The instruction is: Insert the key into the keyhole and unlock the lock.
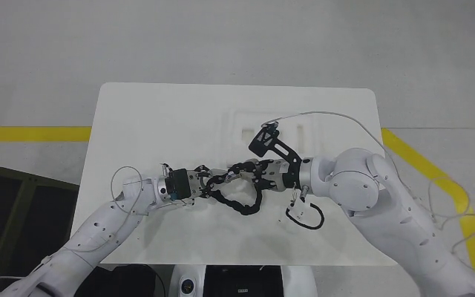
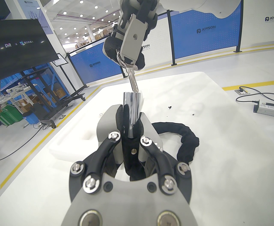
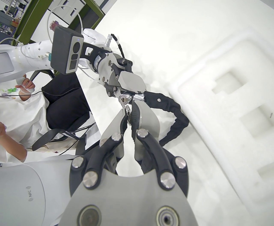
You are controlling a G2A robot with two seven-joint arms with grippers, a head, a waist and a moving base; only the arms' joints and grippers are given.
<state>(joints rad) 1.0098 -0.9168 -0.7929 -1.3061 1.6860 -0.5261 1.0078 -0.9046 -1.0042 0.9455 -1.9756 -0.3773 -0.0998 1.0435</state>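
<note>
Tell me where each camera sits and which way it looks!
Top view: above the arms, facing down at the table; both arms meet mid-table.
Left wrist view: on the left wrist, facing along the left tool gripping the lock; the key points at it.
Right wrist view: on the right wrist, facing along the right tool holding the key, toward the left arm.
Both wrist views share lock and key.

1. Bright, even overhead light; rows of ceiling lamps (image 2: 81, 2) glow far beyond the left gripper's (image 2: 129, 113) fingertips.
2. The chrome lock (image 2: 131, 107) between those fingers carries glare streaks. The key (image 2: 133, 82) just past them glints.
3. The white table (image 1: 148, 119) looks nearly washed out.
4. The foam tray (image 3: 235, 96) beside the right gripper's (image 3: 129, 108) fingers has soft-shadowed recesses.
5. In the wrist views, straight edges bow away from the fingers.
</note>
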